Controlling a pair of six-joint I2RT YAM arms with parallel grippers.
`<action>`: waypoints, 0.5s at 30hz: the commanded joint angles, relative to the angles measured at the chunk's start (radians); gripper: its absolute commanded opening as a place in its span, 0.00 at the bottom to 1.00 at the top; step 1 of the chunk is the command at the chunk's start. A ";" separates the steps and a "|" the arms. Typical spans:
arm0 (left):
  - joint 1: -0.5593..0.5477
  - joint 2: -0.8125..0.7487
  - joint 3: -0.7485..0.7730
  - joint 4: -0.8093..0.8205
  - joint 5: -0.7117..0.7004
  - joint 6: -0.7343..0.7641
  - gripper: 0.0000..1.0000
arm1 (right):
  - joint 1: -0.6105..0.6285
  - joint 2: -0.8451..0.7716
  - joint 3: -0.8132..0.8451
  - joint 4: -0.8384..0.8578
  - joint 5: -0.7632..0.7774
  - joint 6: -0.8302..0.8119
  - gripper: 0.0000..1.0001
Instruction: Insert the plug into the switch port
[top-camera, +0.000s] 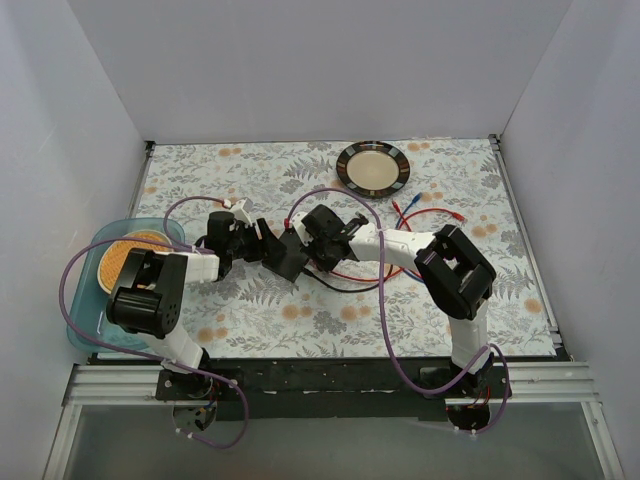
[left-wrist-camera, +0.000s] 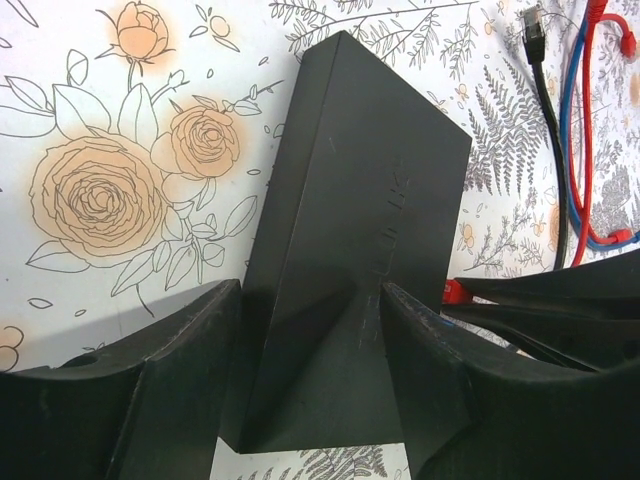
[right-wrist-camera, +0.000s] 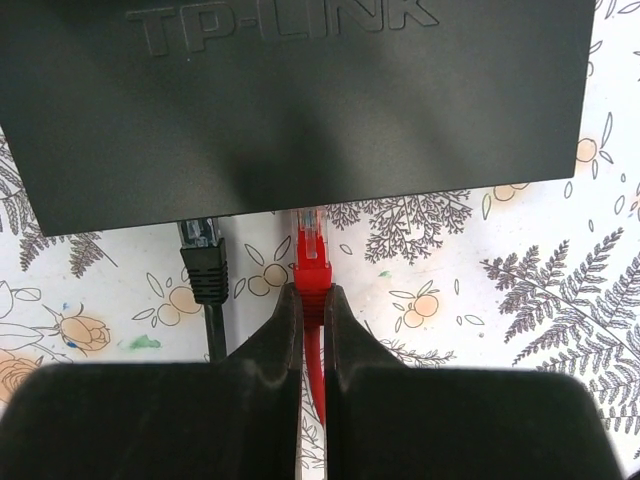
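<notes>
A floral-patterned desk (top-camera: 520, 300) carries everything. A dark-rimmed plate (top-camera: 343, 165) sits at its far edge and a teal tray (top-camera: 85, 330) at its left edge.

Near the desk's middle, slightly left, lies the switch (top-camera: 288, 255), a flat black box with raised lettering on top. The left gripper (left-wrist-camera: 310, 300) is half closed, its two fingers apart, one by the switch's edge and the other over its top face.

The right gripper (right-wrist-camera: 311, 295) is pinched tight on the boot of the red plug (right-wrist-camera: 310, 245). The plug's clear tip points at the switch's long edge and meets it. The switch port itself is hidden under that edge, so whether the tip has entered cannot be told. A black plug (right-wrist-camera: 203, 250) lies just beside it, to the left.

The insertion step seems in hand. The next move likely calls for a straight, level push forward until the plug seats.
</notes>
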 joint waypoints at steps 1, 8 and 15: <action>0.005 0.021 0.006 -0.024 0.024 0.003 0.57 | 0.001 -0.007 0.031 0.003 -0.029 0.017 0.01; 0.010 0.045 0.010 -0.015 0.049 0.001 0.57 | 0.001 -0.030 0.011 0.031 -0.026 0.028 0.01; 0.014 0.070 0.013 -0.007 0.070 -0.002 0.55 | 0.003 -0.032 0.019 0.037 -0.030 0.031 0.01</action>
